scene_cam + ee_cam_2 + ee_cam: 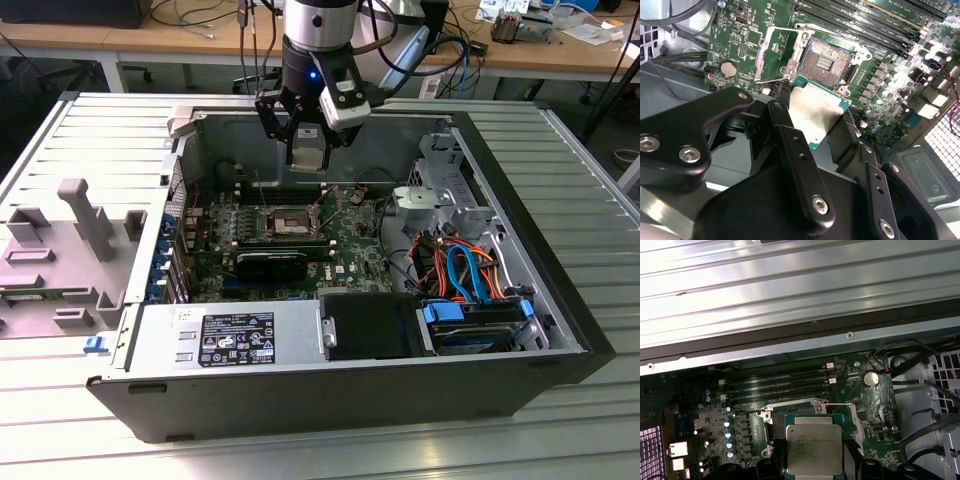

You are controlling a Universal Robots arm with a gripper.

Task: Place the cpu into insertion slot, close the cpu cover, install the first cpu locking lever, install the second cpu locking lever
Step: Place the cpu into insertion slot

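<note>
Cpu is being clamped by its edges in the gripper, hanging over the board without touching it. Slot is lying open just below and ahead of the gripper, with the cover flipped back beside it. Risk: if the chip is being lowered tilted or off-centre, pins could be bent by a corner. A slip from the thin edge grip is also possible. Arm is being held vertical, wrist pointed down into the case.

Bare insertion slot, cpu cover aside
</note>
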